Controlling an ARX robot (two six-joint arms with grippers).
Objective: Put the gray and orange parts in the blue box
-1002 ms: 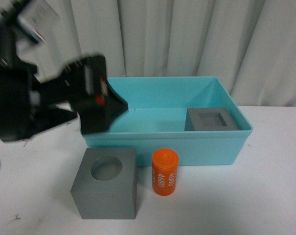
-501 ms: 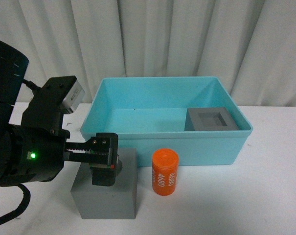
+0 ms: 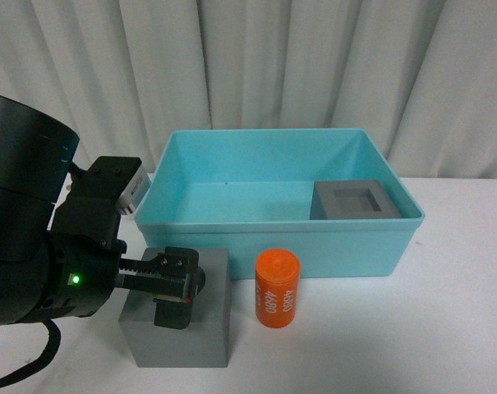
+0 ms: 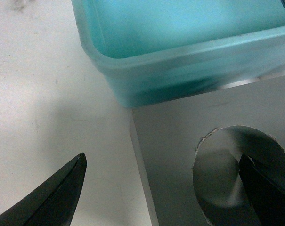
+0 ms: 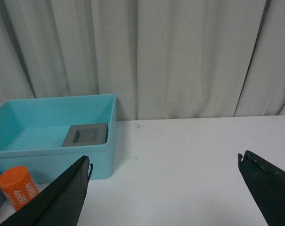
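Front view: my left claw (image 3: pixel 182 287) sits low on the round-recess cube (image 3: pixel 178 341), near the worktop's (image 3: pixel 462 328) front-left corner. The orange cylinder (image 3: pixel 278 289) is beside it. The square-recess cube (image 3: pixel 353 201) is already in the blue box (image 3: pixel 314 242).
Left wrist: fingers (image 4: pixel 57 197) spread, empty, straddling one cube wall, evidently for grip.
Right wrist: right claw (image 5: pixel 164 161) wide, empty, clear.

In the front view, at the lower left of the frame, the left gripper (image 3: pixel 181 291) covers the round recess of the gray cube (image 3: pixel 195 345), and its arm is cut by the left edge. In the left wrist view the blue box (image 4: pixel 180 61) and this cube run out of the frame.
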